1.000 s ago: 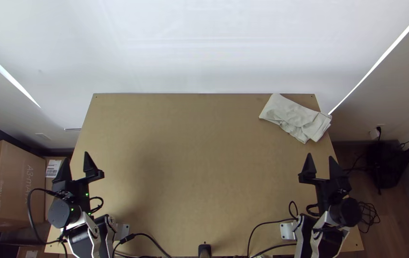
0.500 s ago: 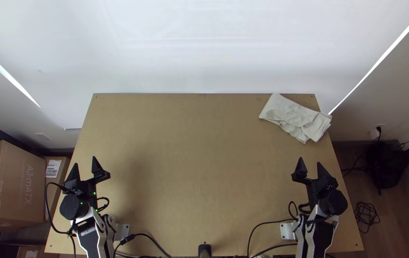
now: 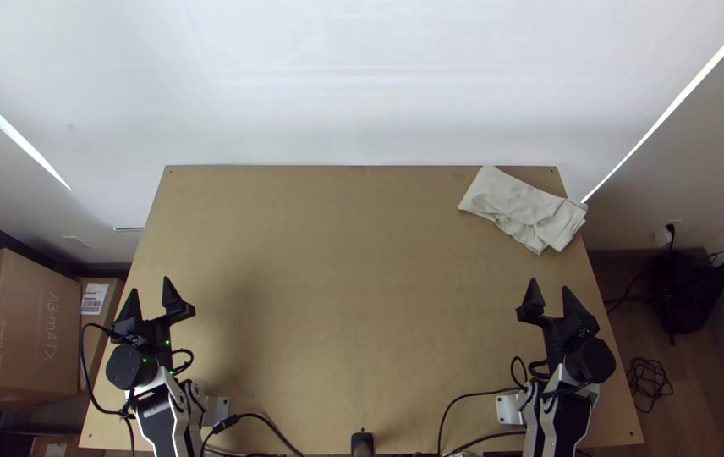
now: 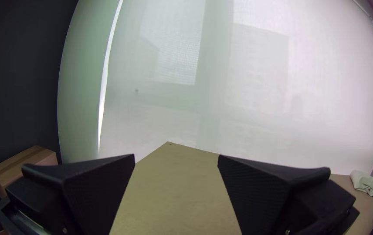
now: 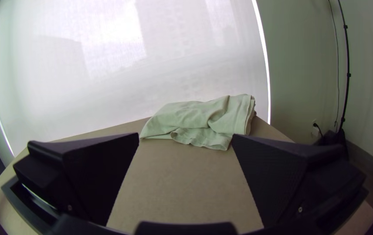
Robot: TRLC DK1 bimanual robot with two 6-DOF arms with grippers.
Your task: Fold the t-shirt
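Top view shows the t-shirt on the wooden table, at the far right corner, lying slantwise as a long folded bundle. Its near side is rumpled, and the end toward the table's right edge reaches past that edge as seen from above. The left gripper is at the near left part of the table, its jaws released and parted wide, with nothing between them. The right gripper is at the near right, its jaws likewise released and wide apart, holding nothing. Both point toward the far side, and both are apart from the cloth; the right one is the nearer of the two to it.

In the right wrist view the t-shirt lies beyond the parted fingers, several layers stacked at one end, with creases across the top and a loose, wavy hem spilling out along the side that faces the gripper. The left wrist view shows the same cloth small and far off.

A white blind rises behind the table. A cardboard box is beside the table on the left, and a tangled cable lies on the floor on the right.
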